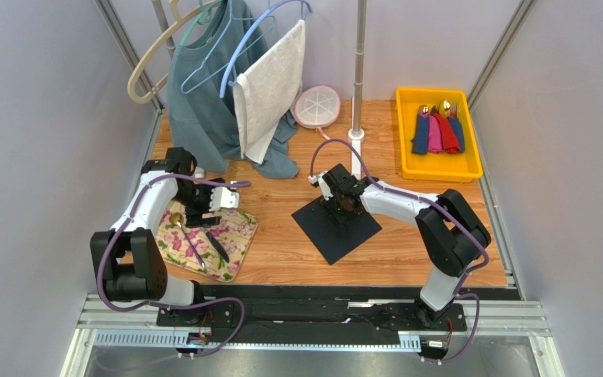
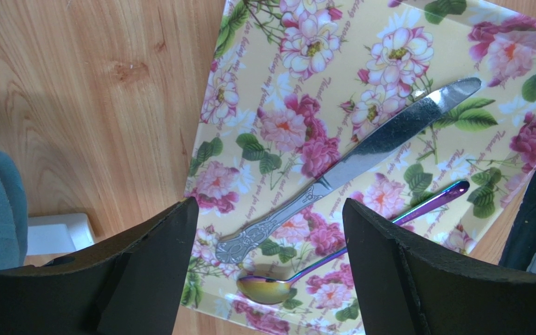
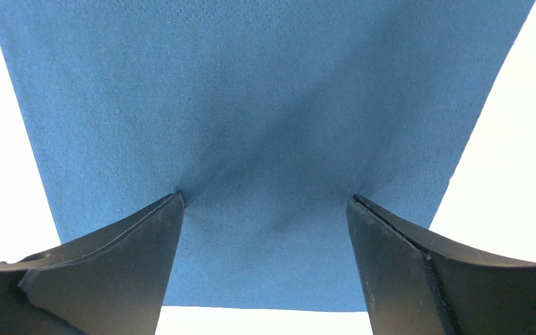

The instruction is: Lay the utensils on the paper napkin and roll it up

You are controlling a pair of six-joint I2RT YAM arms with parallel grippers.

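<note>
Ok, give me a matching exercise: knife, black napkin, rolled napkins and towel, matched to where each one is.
1 knife
2 black napkin
3 rolled napkins
4 towel

A in the yellow bin
B on a hanger
C on the floral mat
D under the right gripper

Pairs: 1-C, 2-D, 3-A, 4-B

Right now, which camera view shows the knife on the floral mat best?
The left wrist view: the knife lies whole and sharp on the floral mat. The top view shows it only as a thin dark sliver. The right wrist view shows the paper napkin, no knife.
</note>
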